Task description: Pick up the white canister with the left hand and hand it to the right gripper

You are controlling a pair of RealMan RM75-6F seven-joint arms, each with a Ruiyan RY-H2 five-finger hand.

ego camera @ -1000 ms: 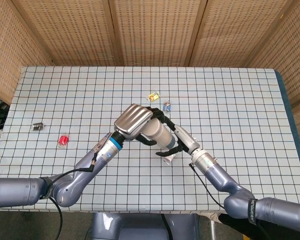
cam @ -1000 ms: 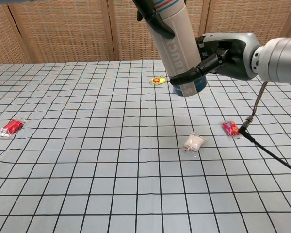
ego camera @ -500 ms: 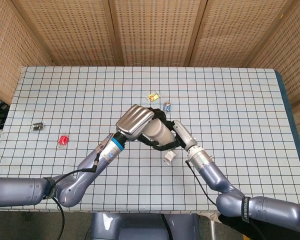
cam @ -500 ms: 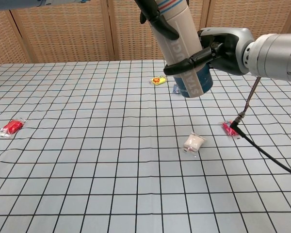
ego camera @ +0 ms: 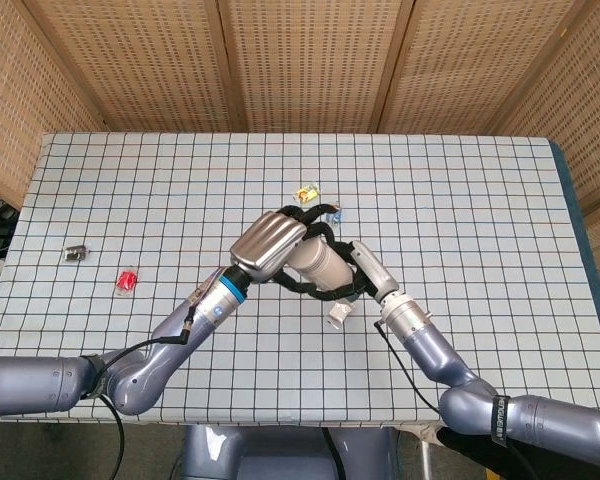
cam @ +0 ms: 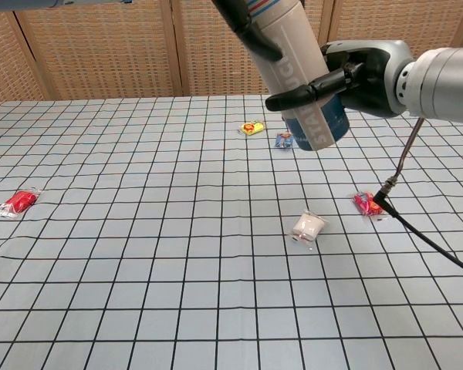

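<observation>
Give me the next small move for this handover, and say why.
Probably ease the left hand open. The white canister hangs tilted above the table, and the right hand already has its fingers wrapped around its lower end, while the left hand grips its upper end. Release only if the right hand's hold looks firm.

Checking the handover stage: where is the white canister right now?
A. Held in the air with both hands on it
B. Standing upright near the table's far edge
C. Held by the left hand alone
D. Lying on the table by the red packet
A: the white canister hangs tilted above the table, with the left hand around its upper part and the right hand wrapped around its lower end.
</observation>
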